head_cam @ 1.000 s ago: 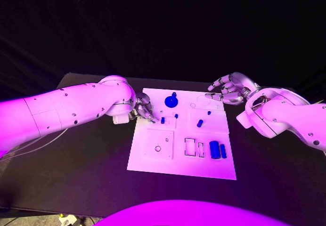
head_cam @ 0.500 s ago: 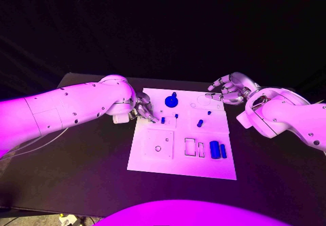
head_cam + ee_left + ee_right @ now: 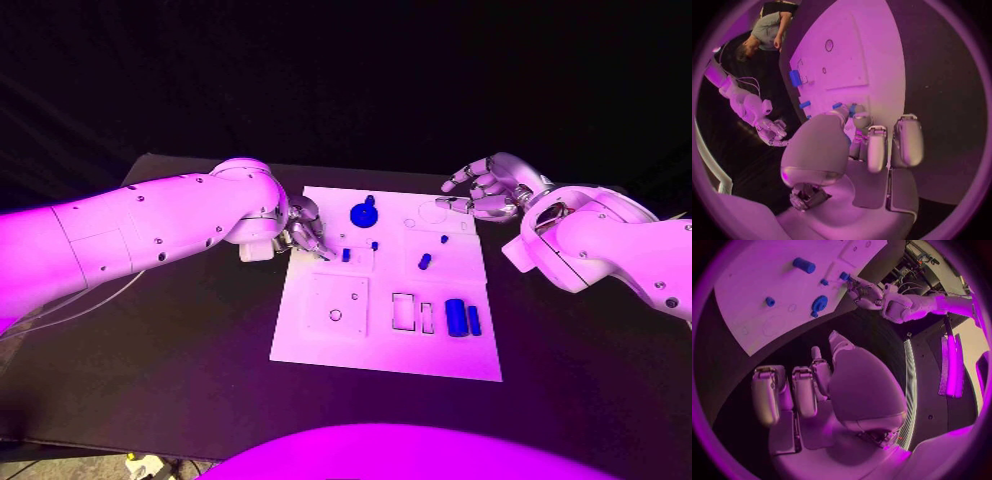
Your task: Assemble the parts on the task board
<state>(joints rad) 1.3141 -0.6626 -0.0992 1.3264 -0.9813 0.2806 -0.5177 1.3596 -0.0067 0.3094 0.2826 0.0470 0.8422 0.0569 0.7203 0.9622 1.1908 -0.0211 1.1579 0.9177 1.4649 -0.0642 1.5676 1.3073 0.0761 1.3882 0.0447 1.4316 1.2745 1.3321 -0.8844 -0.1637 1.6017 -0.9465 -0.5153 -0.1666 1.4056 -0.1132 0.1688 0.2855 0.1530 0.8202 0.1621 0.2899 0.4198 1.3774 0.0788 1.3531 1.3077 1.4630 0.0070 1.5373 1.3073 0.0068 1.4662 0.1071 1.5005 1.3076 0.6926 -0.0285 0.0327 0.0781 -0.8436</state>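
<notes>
The white task board (image 3: 335,340) lies in the middle of the black table. My left hand (image 3: 306,232) reaches over the board's left edge and pinches a small blue peg (image 3: 853,108) between thumb and finger, low over the board (image 3: 854,55). A round blue knob (image 3: 364,213), a tiny peg (image 3: 374,245), a short cylinder (image 3: 424,262) and two blue bars (image 3: 462,318) rest on the board. My right hand (image 3: 483,190) hovers at the board's far right corner, fingers loosely bent and holding nothing. The right wrist view has this hand (image 3: 817,385) beside the board (image 3: 754,290), off its edge.
Rectangular and round recesses (image 3: 413,312) are cut into the board's near half. Black table (image 3: 173,340) surrounds the board on all sides. My left forearm (image 3: 130,235) crosses the table's left part.
The left hand's fingers have stayed still around the small blue peg. The right hand has not moved.
</notes>
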